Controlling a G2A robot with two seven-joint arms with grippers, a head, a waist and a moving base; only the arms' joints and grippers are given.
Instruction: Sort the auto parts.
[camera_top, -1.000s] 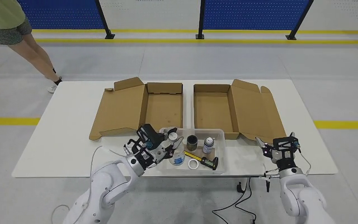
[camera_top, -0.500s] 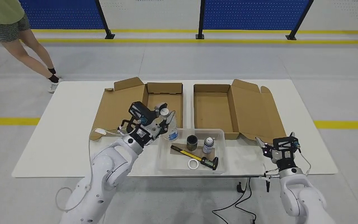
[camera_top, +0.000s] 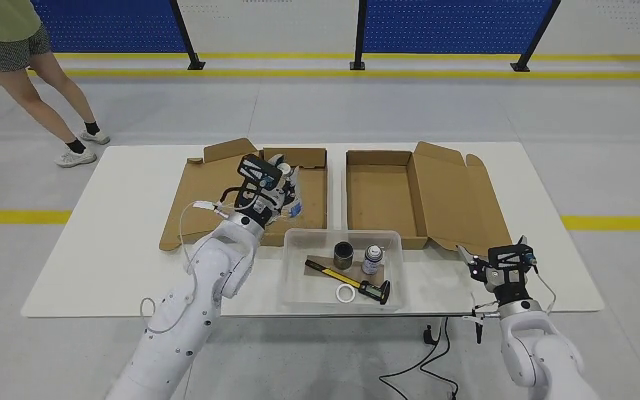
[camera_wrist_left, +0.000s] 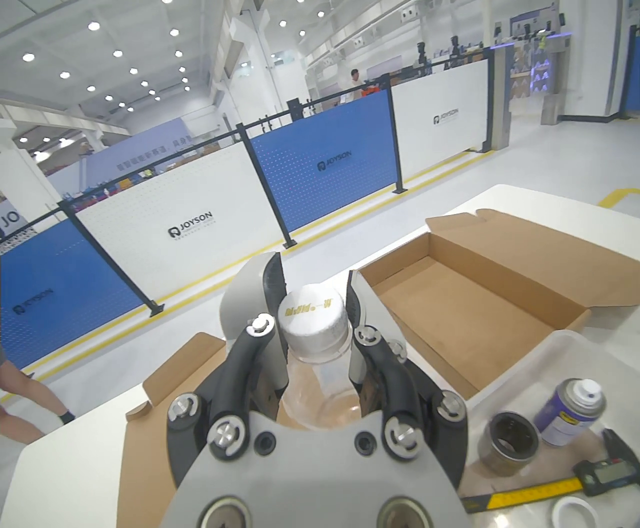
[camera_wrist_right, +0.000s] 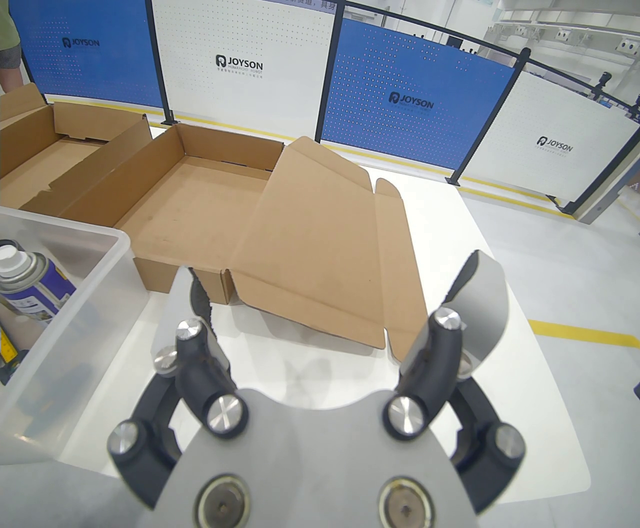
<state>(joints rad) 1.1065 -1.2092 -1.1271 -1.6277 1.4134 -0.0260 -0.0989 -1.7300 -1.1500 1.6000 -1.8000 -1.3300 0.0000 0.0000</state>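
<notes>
Left gripper (camera_wrist_left: 310, 292) has its fingers clamped on the clear bottle (camera_wrist_left: 314, 320), long axis along them, right over the left cardboard box (camera_top: 295, 157), while the right gripper (camera_wrist_right: 330, 285) sits spread open, well away from that box.

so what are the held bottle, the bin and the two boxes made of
The bottle looks like clear glossy plastic: you see through its body; its white cap looks plastic too. The bin is translucent, slightly hazy plastic, contents showing through its walls. The left box and right box are brown matte cardboard, by the folded flaps and raw edges.
</notes>
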